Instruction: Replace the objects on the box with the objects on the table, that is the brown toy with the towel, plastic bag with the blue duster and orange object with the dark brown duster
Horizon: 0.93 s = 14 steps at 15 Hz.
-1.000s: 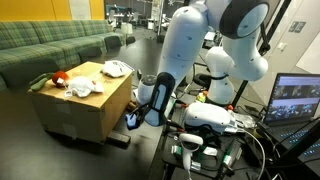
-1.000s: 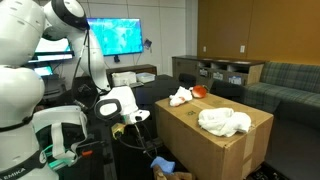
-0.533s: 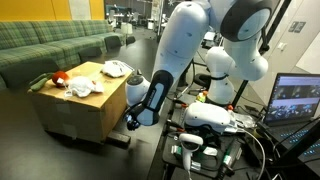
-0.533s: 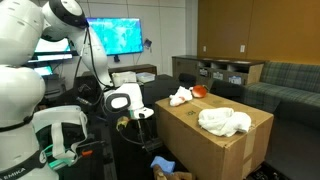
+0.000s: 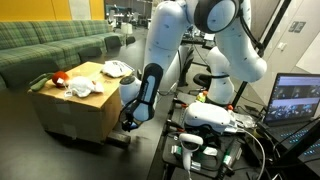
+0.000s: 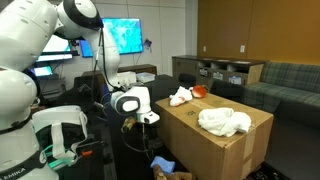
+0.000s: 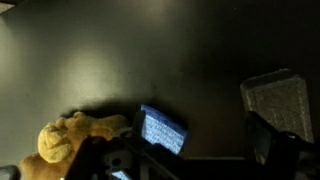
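While the gripper [image 5: 127, 122] hangs low beside the box [image 5: 75, 115] with its jaws spread wide, we count four things on the box top: one green object, one orange object [image 5: 58, 77] and two white bundles [image 5: 85, 87]. On the table [image 7: 200, 50] one brown toy [image 7: 65, 140] lies just beside one blue duster [image 7: 160, 130], with open dark surface beyond them.

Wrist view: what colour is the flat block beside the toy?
Blue; the duster shows best in wrist view.
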{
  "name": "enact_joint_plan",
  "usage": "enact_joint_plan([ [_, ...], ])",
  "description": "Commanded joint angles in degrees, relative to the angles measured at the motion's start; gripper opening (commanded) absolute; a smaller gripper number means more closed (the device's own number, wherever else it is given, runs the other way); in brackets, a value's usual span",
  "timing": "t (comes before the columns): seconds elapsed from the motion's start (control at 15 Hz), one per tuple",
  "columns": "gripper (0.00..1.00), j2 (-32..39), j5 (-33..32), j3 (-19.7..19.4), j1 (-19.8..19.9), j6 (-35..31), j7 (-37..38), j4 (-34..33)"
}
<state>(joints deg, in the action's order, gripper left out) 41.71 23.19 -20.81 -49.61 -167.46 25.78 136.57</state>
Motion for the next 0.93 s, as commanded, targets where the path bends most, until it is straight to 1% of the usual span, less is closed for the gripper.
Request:
enact_joint_plan([
  [0.0, 1.0, 1.1, -3.0, 3.2, 5.6, -0.6, 4.9, -1.8],
  [0.2, 1.0, 1.3, -3.9, 4.7, 9.4, -0.7, 6.7, -2.3],
  [0.87, 1.0, 4.6, -3.6, 12.5, 22.0, -1.4, 7.7, -6.6],
])
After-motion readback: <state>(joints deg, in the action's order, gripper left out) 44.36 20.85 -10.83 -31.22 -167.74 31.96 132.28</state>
